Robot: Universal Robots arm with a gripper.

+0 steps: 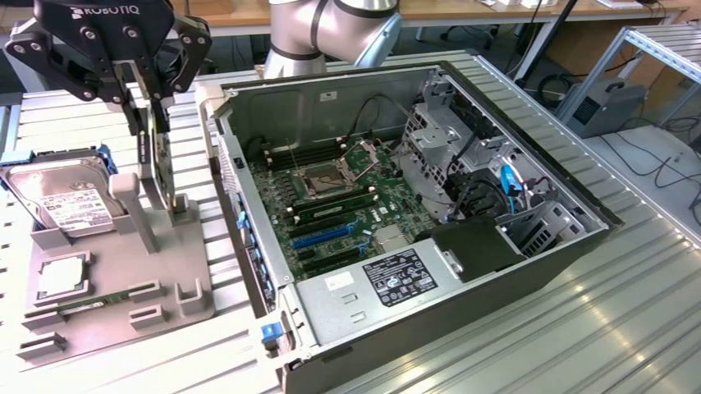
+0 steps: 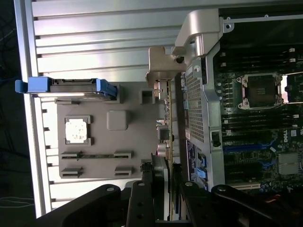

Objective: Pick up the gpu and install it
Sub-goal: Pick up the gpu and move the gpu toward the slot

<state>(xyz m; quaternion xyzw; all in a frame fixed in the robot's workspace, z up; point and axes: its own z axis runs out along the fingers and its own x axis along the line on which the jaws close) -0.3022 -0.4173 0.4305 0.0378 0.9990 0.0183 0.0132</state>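
GPU (image 1: 153,156) hangs on edge above grey holder tray (image 1: 164,271), end effector (image 1: 151,86) clamped on its top edge; hard drive (image 1: 66,201) sits alongside.

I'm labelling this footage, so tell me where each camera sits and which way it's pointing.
Exterior view: off the arm, raised, looking down across the open computer case and grey parts holder; shows the gripper, its jaws either side of the upright gpu, and the arm.
Wrist view: on the wrist, looking straight down past the gripper onto the gpu's edge.
Shared: holder, gpu, hard drive, case.
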